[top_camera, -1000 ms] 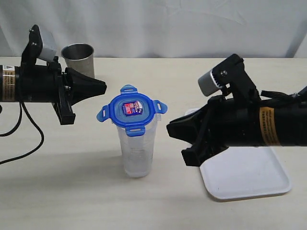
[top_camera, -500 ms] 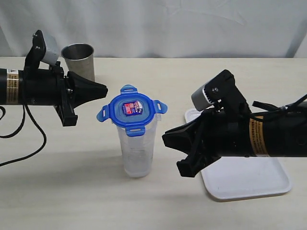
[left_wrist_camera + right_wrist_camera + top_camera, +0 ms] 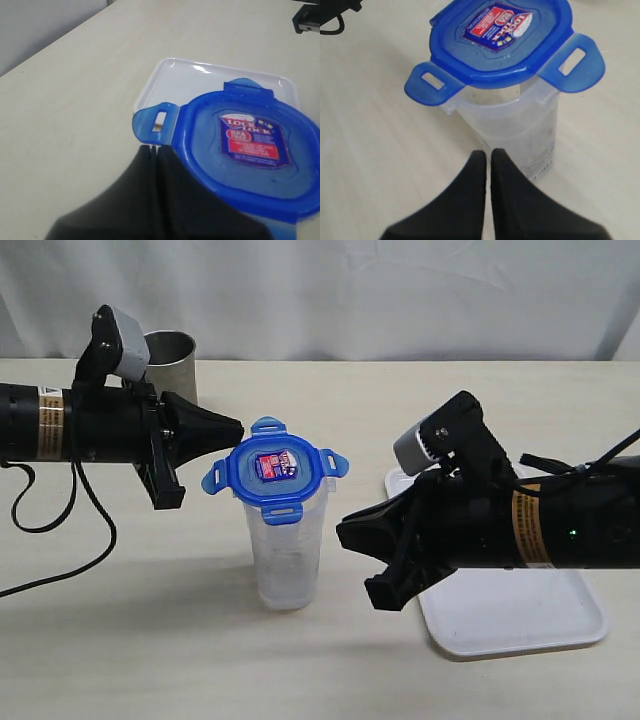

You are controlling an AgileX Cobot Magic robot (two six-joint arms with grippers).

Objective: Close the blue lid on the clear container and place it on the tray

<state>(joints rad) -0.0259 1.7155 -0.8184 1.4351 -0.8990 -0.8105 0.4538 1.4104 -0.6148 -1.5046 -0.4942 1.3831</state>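
**Two closed claws flanked a lidded container**

A shiny steel cup [image 3: 178,352] stood behind and to the left of the clear container [image 3: 288,558], partly hidden by the left arm. The left gripper [image 3: 239,427], its jaws pressed together and holding nothing, pointed at the container's top from the left. In the left wrist view its tip [image 3: 152,149] sat right at the rim of the blue lid [image 3: 245,150], beside one flap; whether it touched could not be told. The container stood upright on the beige table [image 3: 140,640]. The blue lid [image 3: 277,468] rested on its rim, sticker up, with flaps sticking out sideways. To the container's right, the right gripper [image 3: 342,530] was also shut and empty, aimed at the container's wall below the lid and a little apart from it. The right wrist view showed the paired fingertips [image 3: 487,154] facing the translucent wall [image 3: 520,127] under the lid [image 3: 502,35]. The white tray [image 3: 520,612] lay flat to the container's right, partly covered by the right arm, with nothing seen on it.
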